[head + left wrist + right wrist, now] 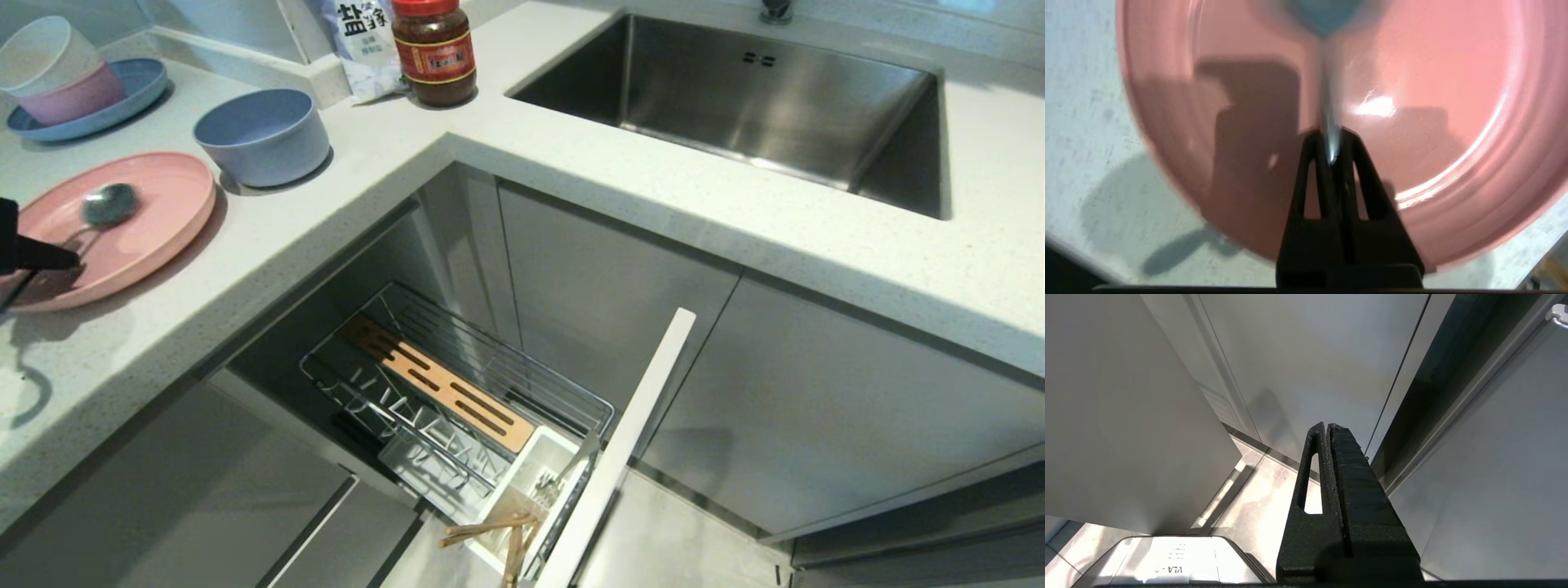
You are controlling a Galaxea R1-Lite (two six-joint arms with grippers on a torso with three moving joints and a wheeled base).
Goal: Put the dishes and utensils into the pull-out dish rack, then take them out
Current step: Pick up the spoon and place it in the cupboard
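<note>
Left gripper (1332,143) clamped on the spoon (106,206) handle, low over the near-left part of the plate (155,220); grasped at the handle end because the spoon bowl lay farther in, toward the plate's middle, leaving only the slim shaft free to pinch. Spoon bowl apparently in contact with the plate; lift judged not yet begun. Plate set at the far left of the counter (571,188), with the bowl (263,135) just beyond it on the right, both within reach of the left arm and both not yet loaded. Rack (457,392) pulled out below the counter corner, near centre, opened wide so items can be lowered from above. Chopsticks (490,535) and fork (549,483) already stood in the white cup (522,482) at the rack's near end, handles or tips upward for later retrieval. Spoon judged destined for the same cup. Right gripper (1327,428) pressed together on nothing, parked low beside the cabinet fronts, clear of the work. Loading judged roughly halfway done.
</note>
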